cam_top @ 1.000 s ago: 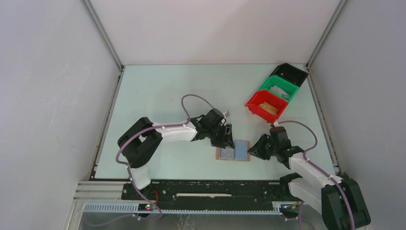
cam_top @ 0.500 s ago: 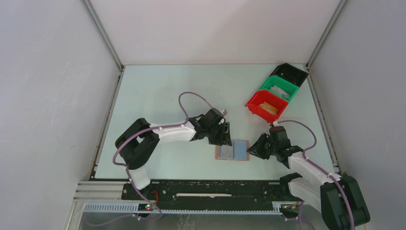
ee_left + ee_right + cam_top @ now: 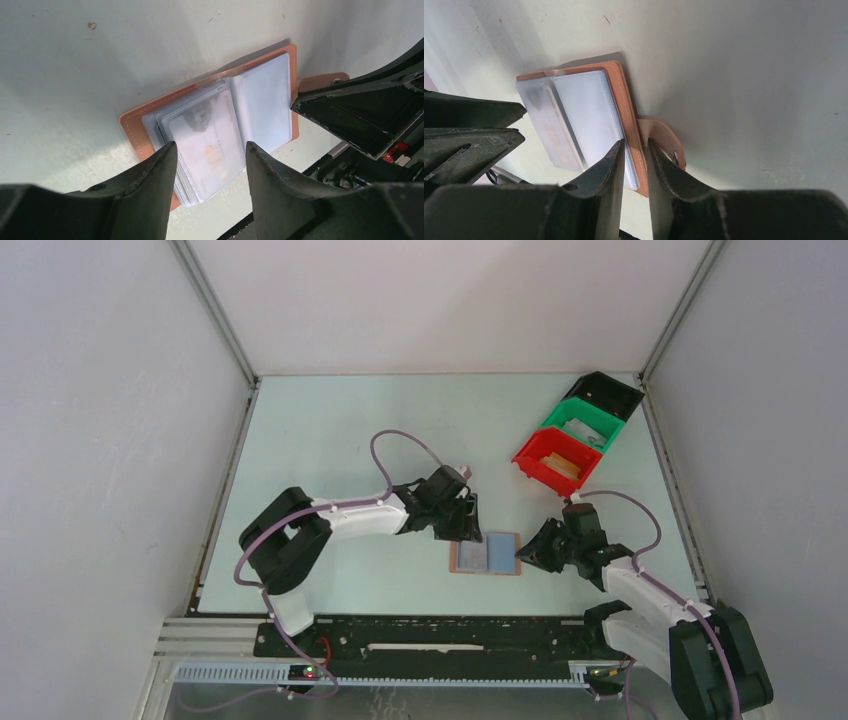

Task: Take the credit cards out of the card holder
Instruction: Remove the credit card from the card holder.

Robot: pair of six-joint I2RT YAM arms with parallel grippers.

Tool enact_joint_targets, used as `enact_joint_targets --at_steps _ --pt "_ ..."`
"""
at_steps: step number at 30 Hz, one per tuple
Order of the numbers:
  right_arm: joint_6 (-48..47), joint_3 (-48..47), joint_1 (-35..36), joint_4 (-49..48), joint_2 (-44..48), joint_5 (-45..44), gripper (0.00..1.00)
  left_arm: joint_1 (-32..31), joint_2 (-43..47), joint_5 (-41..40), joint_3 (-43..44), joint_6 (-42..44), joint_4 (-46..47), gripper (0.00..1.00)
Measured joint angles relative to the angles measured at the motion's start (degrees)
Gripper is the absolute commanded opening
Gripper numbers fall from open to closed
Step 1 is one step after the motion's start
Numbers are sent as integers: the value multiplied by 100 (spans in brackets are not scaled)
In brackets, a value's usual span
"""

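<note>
Near the front middle of the pale table, between the two arms: the card holder, brown leather, lying open and flat, clear sleeves fanned across its inside. Credit cards not yet out; topmost one dimly visible through its sleeve, pale with gold lettering, any others hidden beneath.

Left gripper poised low over the holder's left half, fingers spread wide, straddling the sleeve stack, gripping nothing. Right gripper at the holder's right edge, just beside the strap tab, fingers drawn almost together with only a slit between, nothing seen clamped. Apparently pinning the cover down, though actual contact hard to confirm.

Judged step: getting hold of the first card. To do it well, keep the right fingertips bearing on that edge, to stop any sliding or folding shut. Bring the left fingers to the open side of the top sleeve, not around the whole stack; which side that is, not clear from these views. Close on the card's edge alone, then draw it out along the sleeve, flat and slow. Expect slippery plastic and a thin edge. Regrip on any lifting of the sleeve with the card.
</note>
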State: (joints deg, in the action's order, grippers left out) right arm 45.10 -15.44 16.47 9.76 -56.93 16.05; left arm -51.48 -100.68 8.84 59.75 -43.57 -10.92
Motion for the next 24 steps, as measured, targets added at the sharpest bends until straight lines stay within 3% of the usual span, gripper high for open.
enact_joint_targets --at_steps 24 --pt "2 0 0 -22 -15 11 31 0 -4 131 0 -24 -11 58"
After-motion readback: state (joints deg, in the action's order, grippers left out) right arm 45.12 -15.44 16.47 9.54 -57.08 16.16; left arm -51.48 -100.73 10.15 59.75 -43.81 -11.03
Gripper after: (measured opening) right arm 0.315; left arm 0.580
